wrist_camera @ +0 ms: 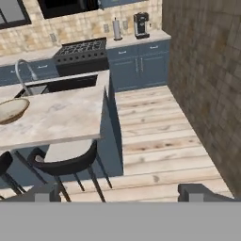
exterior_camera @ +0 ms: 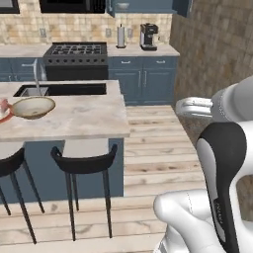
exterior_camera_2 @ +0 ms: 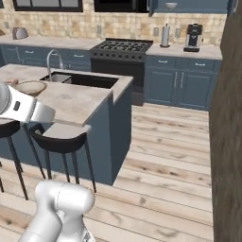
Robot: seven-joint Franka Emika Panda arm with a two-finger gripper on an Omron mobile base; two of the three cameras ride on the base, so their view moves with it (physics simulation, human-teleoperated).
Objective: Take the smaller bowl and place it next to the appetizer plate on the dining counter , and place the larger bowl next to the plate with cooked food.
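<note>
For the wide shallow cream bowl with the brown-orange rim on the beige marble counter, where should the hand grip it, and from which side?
Probably the rim of the wide shallow cream bowl, on its stool-side edge, coming down from above. It sits upright and open, so one finger can slip inside and one outside the thin flared wall; the body looks too wide and low to span. A red-rimmed plate crowds its far-left side. The hand is open.
</note>
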